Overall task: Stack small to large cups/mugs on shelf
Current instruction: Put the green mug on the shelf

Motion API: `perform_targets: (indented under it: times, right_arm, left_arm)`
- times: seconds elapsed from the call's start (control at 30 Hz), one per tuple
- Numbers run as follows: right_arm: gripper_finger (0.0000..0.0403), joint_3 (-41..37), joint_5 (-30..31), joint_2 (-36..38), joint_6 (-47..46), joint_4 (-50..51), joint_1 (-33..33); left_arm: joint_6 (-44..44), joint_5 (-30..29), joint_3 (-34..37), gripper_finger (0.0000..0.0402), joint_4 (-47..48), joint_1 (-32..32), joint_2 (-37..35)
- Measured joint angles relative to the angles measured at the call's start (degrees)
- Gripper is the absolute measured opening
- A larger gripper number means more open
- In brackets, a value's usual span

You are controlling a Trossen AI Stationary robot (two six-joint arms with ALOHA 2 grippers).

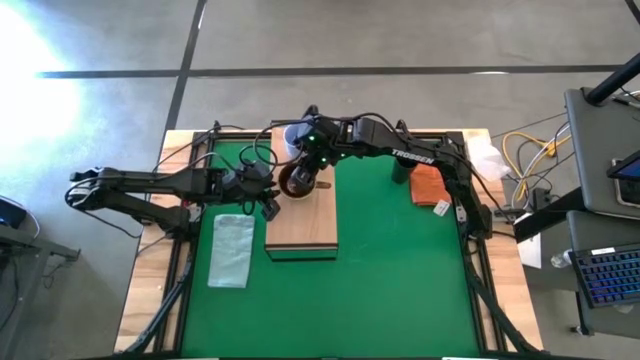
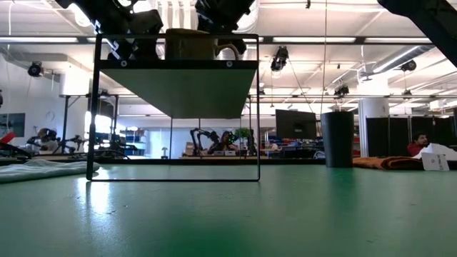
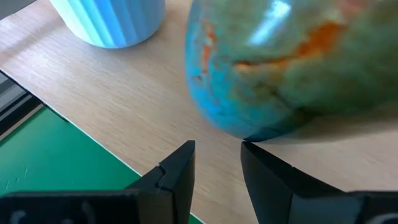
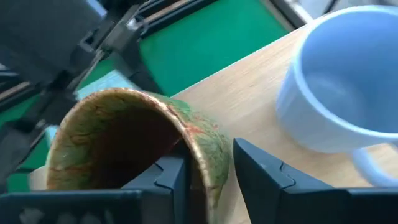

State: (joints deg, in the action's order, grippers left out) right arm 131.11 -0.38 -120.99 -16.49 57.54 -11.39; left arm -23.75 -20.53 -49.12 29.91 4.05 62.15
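Observation:
The brown/gold mug (image 1: 297, 181) is on the light-wood shelf (image 1: 302, 232), near its far end. The pale blue-grey mug (image 1: 296, 136) stands just beyond it on the same shelf, and its base shows in the left wrist view (image 3: 112, 22). My right gripper (image 4: 208, 171) reaches in from the table's right and is part open at the brown mug's rim. My left gripper (image 3: 217, 165) is at the shelf's left edge, close beside the brown mug's lower wall (image 3: 273, 74), its fingers a narrow gap apart and empty. The slim black cup (image 1: 402, 170) stands on the table at the far right. My right gripper straddles the brown mug's wall at the rim (image 4: 210, 155), not yet pinching it, one finger (image 4: 166, 180) inside the mug and one (image 4: 264, 177) outside. The fingers slant down from above. In the low view the mug (image 2: 189, 44) is upright at the shelf top, and I cannot tell whether it is lifted.
An orange-brown cloth (image 1: 428, 185) lies right of the black cup (image 2: 337, 139), and a pale green cloth (image 1: 232, 250) lies left of the shelf. The near half of the shelf top (image 1: 302, 225) is bare. Green mat (image 1: 400, 290) stretches to the near edge.

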Motion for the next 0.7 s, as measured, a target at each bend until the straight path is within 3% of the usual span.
perform_targets:
  times: [0.1, 0.7]
  right_arm:
    - [0.0121, 0.0, 3.2, 0.0, 0.4, 0.0, -0.1]
    - [0.0132, 1.1, 6.0, 1.5, 1.5, 0.7, -1.4]
  left_arm:
    - [0.0, 0.0, 0.0, 0.0116, -0.8, 0.0, 0.0]
    - [0.6, -1.0, 0.0, 0.0116, -2.0, 0.1, 0.4]
